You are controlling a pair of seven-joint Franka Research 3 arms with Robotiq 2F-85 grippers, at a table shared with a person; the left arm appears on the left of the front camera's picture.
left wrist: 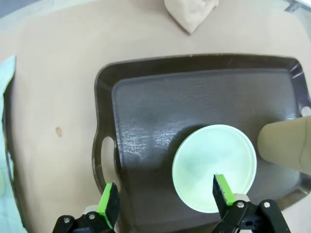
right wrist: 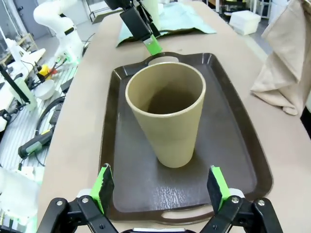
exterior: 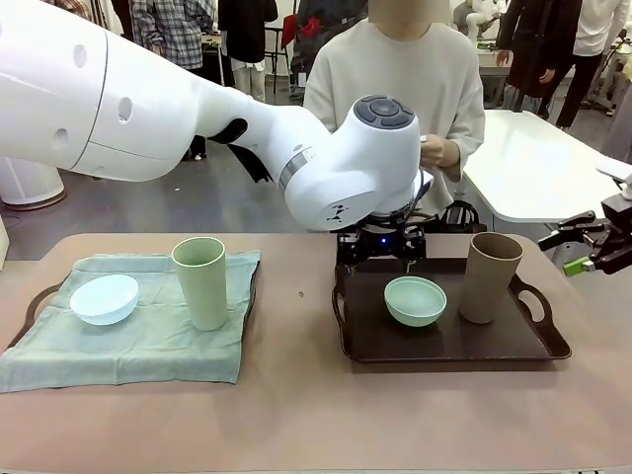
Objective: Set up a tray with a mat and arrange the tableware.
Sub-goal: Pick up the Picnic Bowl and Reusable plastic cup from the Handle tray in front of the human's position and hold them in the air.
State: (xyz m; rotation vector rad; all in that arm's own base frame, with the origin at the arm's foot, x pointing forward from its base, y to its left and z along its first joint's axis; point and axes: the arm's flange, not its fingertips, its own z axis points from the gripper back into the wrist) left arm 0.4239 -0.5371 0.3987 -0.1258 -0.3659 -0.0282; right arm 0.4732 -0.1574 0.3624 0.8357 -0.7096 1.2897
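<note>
The left gripper [left wrist: 165,199], spread wide and empty, hangs above the dark tray [exterior: 449,346], partly over the rim of the mint green bowl [exterior: 415,299] at the tray's middle. The tan cup [exterior: 489,276] stands upright near the tray's right edge. The right gripper [right wrist: 159,187], likewise wide apart and empty, faces that cup from the tray's right end. On the mat [exterior: 148,341], the pale blue bowl [exterior: 104,298] sits near the left edge and the sage green cup [exterior: 200,281] stands upright toward the right.

Tan cup [left wrist: 285,145] cut by right edge, left wrist view; left tray [exterior: 30,304] mostly hidden under mat [exterior: 148,341].
</note>
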